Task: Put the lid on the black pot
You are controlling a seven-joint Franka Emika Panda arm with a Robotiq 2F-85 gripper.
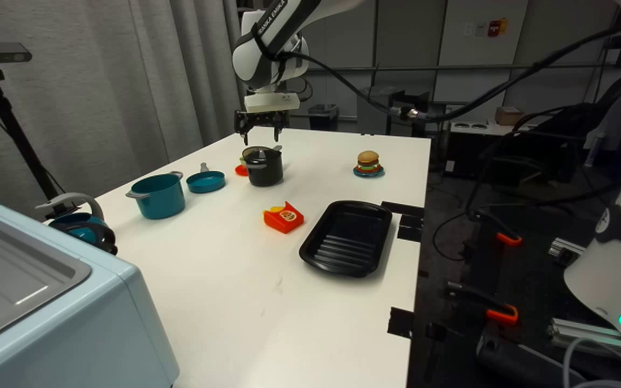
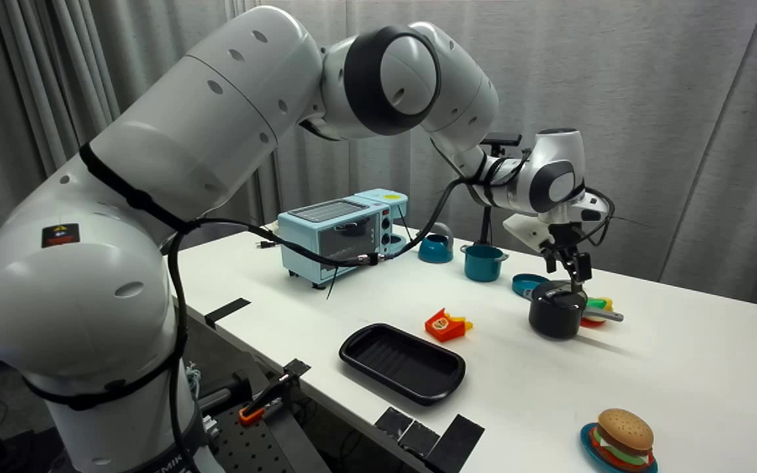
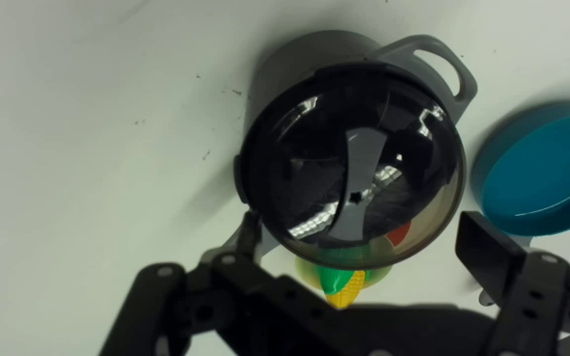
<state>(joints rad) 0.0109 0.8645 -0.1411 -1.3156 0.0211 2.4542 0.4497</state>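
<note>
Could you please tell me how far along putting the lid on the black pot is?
Done: the lid rests on the black pot. In hand: nothing appears gripped; the jaws stand open by the lid. Remaining: probably seating it squarely, since it looks off-centre or tilted, with toy corn partly visible through its clear edge.

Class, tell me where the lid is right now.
In the wrist view, the lid is slightly right of centre, askew over the black pot and left of the blue pan.

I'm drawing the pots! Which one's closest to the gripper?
The black pot, just below the gripper, with a lid over it; the blue pot stands farther off.
</note>
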